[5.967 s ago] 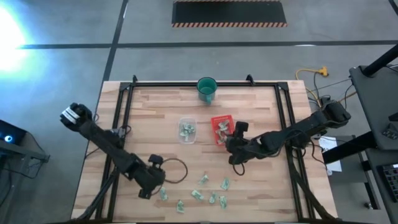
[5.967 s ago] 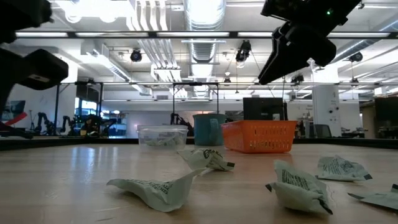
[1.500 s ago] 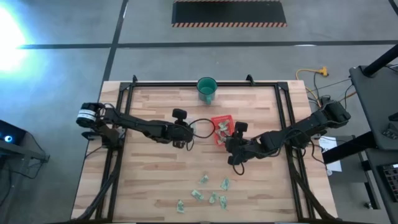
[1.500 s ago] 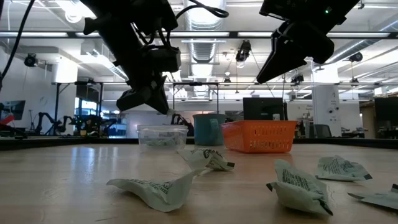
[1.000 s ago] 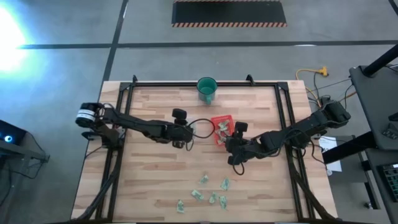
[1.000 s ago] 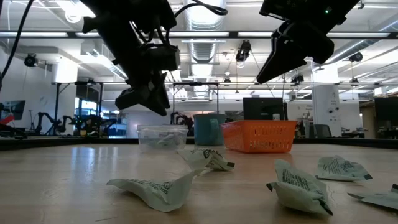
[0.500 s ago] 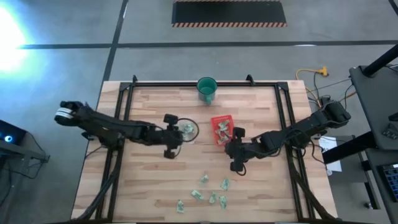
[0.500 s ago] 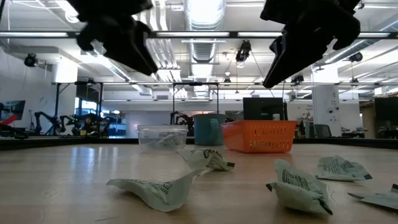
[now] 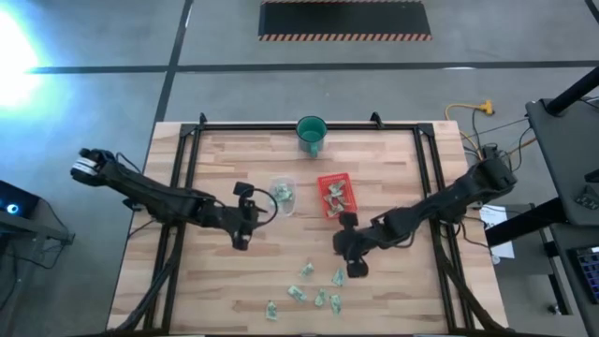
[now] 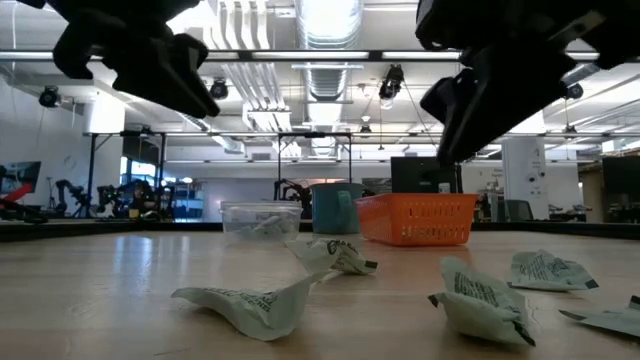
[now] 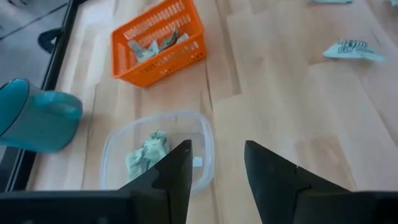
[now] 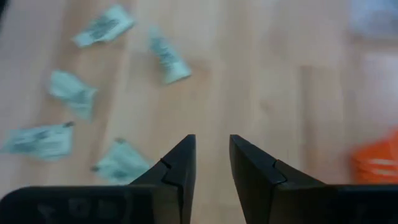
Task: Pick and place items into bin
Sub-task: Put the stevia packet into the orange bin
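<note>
Meanwhile the left gripper (image 9: 241,227) hovered over the wooden table (image 9: 225,271), just beside the clear plastic container (image 9: 282,196), its fingers (image 11: 176,171) parted with nothing between them. That container held a few green-and-white packets (image 11: 148,150) — more lay in the orange basket (image 9: 335,195) next to it, and the teal cup (image 9: 311,133) stood near the table's far edge. The right gripper (image 9: 350,257) hung above the near half of the table, close to the loose packets (image 9: 318,285) scattered there — its fingers (image 12: 179,165) slightly apart and empty
</note>
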`<action>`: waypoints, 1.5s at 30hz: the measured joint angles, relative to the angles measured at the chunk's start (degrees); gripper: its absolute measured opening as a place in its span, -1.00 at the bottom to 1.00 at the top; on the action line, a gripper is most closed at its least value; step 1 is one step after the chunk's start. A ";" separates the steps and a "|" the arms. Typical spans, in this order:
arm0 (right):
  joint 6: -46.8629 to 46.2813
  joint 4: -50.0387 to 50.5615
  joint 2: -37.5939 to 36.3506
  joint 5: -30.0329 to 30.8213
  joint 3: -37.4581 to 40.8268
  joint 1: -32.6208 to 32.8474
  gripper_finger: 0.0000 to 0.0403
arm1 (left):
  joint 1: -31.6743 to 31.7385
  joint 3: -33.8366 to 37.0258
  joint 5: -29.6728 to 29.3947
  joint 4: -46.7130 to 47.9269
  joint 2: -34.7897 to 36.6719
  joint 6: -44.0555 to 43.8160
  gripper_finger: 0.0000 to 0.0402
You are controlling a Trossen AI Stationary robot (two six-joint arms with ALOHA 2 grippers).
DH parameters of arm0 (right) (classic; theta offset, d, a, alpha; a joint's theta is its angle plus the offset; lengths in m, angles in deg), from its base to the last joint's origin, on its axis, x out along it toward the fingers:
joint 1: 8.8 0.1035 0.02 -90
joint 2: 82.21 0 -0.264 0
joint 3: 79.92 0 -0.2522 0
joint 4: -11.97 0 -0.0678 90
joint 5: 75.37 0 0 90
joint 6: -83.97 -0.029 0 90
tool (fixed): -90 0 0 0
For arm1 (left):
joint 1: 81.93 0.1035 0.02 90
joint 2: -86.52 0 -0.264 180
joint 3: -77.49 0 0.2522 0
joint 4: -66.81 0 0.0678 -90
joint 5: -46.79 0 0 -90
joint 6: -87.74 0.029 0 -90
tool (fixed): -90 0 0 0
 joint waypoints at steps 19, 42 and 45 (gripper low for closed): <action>-3.03 -0.97 1.73 0.86 -0.41 8.87 -0.51 | -0.55 0.20 -0.06 -1.04 0.79 -1.37 -0.35; -4.82 -3.69 11.79 0.32 -1.49 9.60 0.02 | -0.53 0.36 -0.06 -1.05 0.73 -1.32 -0.35; -5.64 -3.68 11.96 0.34 -1.48 9.60 0.02 | -0.53 0.36 -0.05 -1.05 0.73 -1.32 -0.35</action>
